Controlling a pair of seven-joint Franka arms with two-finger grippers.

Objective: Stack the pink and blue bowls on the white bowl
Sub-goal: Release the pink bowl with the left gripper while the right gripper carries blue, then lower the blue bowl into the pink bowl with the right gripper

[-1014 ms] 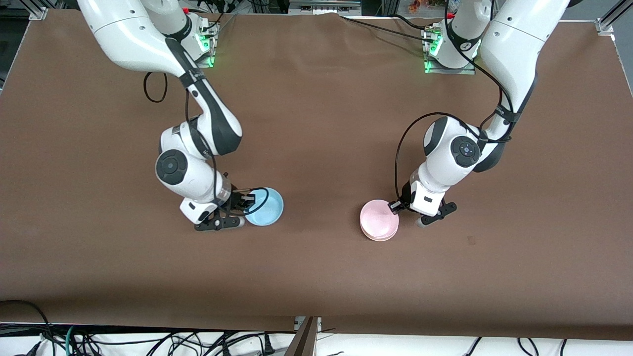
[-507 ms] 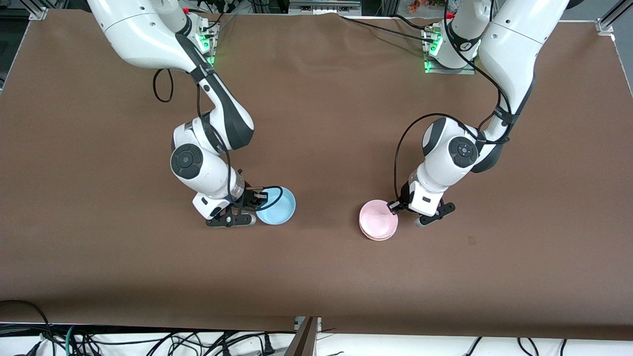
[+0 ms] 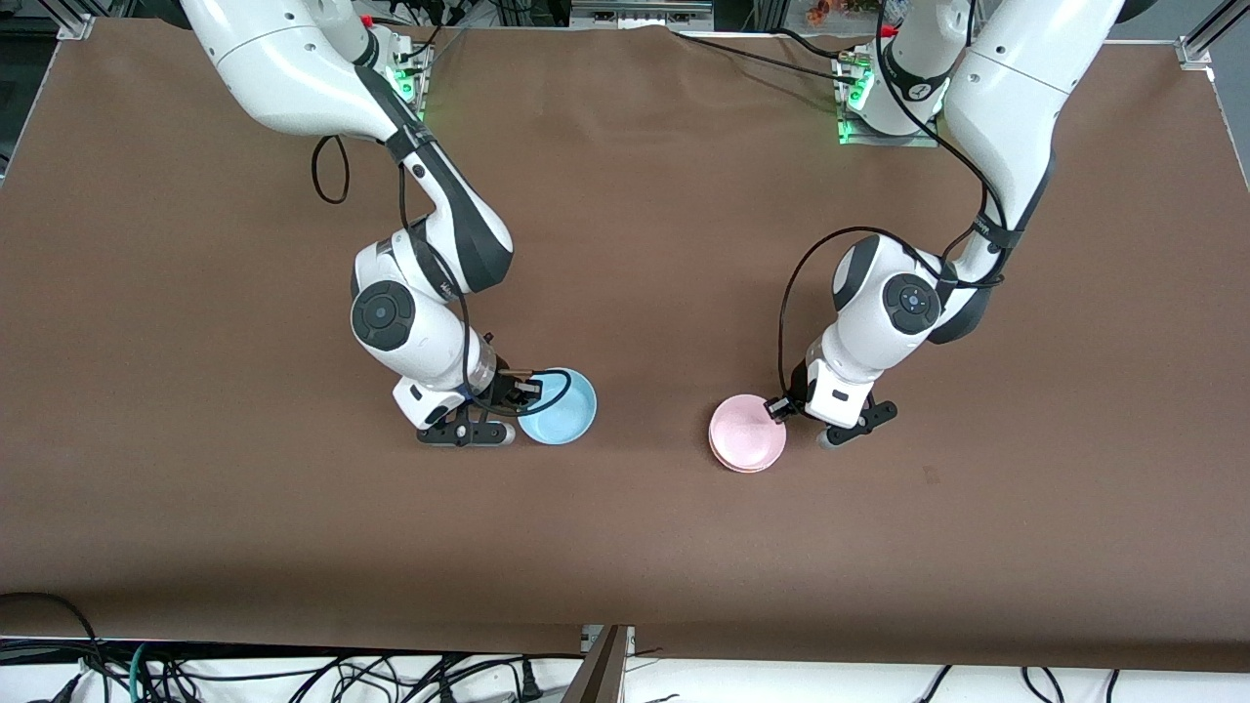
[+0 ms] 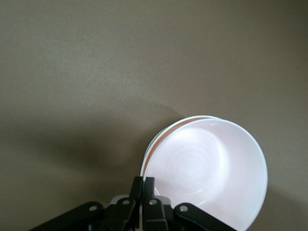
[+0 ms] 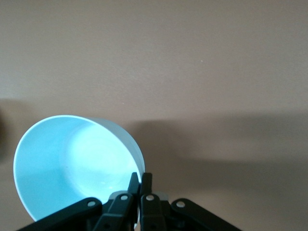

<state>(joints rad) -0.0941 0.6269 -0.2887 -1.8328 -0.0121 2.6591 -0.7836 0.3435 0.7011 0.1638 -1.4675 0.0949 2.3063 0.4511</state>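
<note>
Pink bowl (image 3: 747,434) sits nested in the white bowl (image 4: 153,144) on the brown bench (image 3: 625,547), its rim pinched by the left pincer (image 3: 784,408). Toward the right arm's end, the right pincer (image 3: 522,391) clamps the blue bowl's (image 3: 559,406) rim.

Premises: a robotics laboratory or test cell. Evidence: a large table (image 3: 625,547) covered in plain brown sheeting; two white industrial arms bolted to metal base plates (image 3: 884,132) at its edge, with green status lights lit; aluminium framing profile (image 3: 1199,44) at the corners; loose black cables (image 3: 322,674) and connectors trailing on the floor below the table's near edge. No domestic or retail furnishings seen
</note>
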